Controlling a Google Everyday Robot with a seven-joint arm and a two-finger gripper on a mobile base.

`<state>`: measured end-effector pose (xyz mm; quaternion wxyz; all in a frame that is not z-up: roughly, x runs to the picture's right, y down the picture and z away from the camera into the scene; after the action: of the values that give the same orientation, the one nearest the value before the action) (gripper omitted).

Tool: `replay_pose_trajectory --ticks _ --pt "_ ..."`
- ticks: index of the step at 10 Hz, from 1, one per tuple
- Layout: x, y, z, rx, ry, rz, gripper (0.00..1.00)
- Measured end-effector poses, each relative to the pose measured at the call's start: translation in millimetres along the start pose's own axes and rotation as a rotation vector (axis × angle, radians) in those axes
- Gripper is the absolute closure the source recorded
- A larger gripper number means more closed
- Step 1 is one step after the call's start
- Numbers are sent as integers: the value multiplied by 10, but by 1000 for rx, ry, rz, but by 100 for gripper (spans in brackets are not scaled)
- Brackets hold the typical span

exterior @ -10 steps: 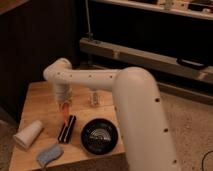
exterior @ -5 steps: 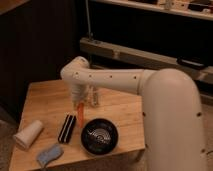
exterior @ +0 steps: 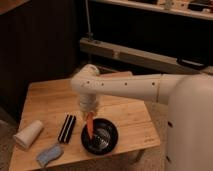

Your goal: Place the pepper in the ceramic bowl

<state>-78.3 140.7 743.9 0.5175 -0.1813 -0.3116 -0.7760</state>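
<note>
The slender orange-red pepper [exterior: 89,123] hangs point down from my gripper [exterior: 89,113], which is shut on its upper end. Its tip sits over the left half of the round black ceramic bowl [exterior: 101,138] near the table's front edge. The bowl shows whitish marks in its centre. My white arm reaches in from the right, and its wrist hides the top of the pepper.
A black ridged bar [exterior: 67,128] lies left of the bowl. A whitish cup [exterior: 28,134] lies on its side at the front left, with a blue-grey cloth [exterior: 48,155] beside it. The wooden table [exterior: 50,100] stands before dark cabinets.
My gripper has carried the pepper to the right, and it now hangs over the bowl's left half.
</note>
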Motion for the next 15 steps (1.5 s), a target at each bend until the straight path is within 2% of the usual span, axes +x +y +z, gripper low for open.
replay_pose_trajectory --ticks 4,9,11,13,15 --pt "-401 32 264 1 -67 15 68" --pt "-713 42 487 13 -109 24 68" --pt "-804 77 586 11 -113 35 57" --pt "-858 129 739 8 -100 57 35" --pt "-763 195 778 13 -83 81 21"
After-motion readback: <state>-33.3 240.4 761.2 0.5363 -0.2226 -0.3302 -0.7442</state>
